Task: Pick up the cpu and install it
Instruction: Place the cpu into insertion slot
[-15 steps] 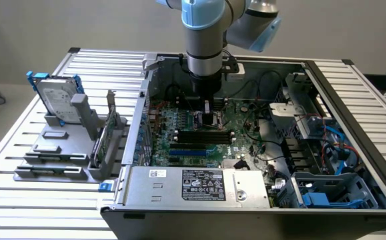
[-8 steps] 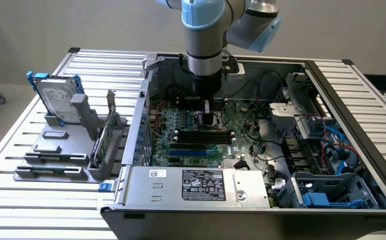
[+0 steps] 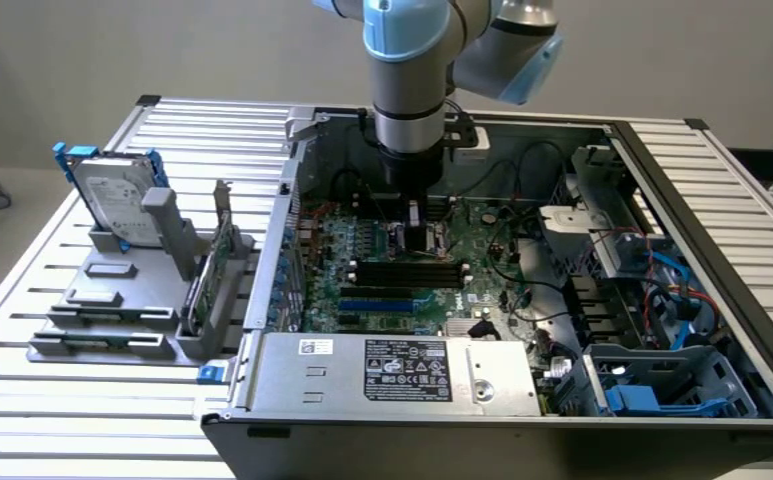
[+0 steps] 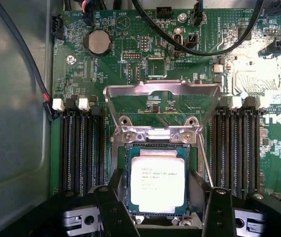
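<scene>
The cpu [image 4: 157, 180], a small square chip with a dull silvery top and printed text, lies flat in the motherboard socket [image 4: 122, 163]. The socket's metal load plate [image 4: 160, 91] is swung up and open behind it. My gripper [image 4: 162, 213] hangs straight above the chip, one dark finger [image 4: 111, 210] on each side of it, and the fingers stand apart from the chip's edges, open. In the exterior view the arm reaches down into the open computer case, with the gripper [image 3: 413, 238] low over the green motherboard [image 3: 359, 245].
Black memory slots [image 4: 81, 148] flank the socket on both sides, and cables [image 4: 180, 34] arc above the board. The case wall [image 3: 286, 230], the power supply [image 3: 400, 370] and the drive bays [image 3: 653, 380] hem in the board. A silver hard drive [image 3: 113, 195] stands in a grey fixture on the exterior view's left.
</scene>
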Tool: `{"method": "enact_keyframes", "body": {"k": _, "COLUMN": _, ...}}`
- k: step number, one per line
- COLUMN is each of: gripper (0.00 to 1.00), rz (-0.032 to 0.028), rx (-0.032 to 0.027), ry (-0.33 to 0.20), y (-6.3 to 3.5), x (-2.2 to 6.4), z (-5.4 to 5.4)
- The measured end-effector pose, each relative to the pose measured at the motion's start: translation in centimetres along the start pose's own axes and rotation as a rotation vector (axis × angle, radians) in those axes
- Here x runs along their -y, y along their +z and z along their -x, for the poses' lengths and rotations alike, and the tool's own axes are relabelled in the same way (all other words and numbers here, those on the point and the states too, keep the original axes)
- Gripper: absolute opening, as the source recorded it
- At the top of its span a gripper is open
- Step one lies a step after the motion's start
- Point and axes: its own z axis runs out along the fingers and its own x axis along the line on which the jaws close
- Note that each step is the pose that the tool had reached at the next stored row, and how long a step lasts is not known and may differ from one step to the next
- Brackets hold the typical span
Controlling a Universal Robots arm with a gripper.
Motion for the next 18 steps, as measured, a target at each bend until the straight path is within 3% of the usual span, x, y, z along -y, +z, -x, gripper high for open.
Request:
{"method": "enact_keyframes", "body": {"k": 7, "gripper": 0.62, "rz": -0.0007, "rx": 0.0012, "ry": 0.000, "y": -0.49, "x": -0.03, "z": 0.0}}
{"method": "enact_keyframes", "body": {"k": 18, "gripper": 0.62, "rz": -0.0007, "rx": 0.0012, "ry": 0.000, "y": -3.44, "x": -0.33, "z": -0.1}}
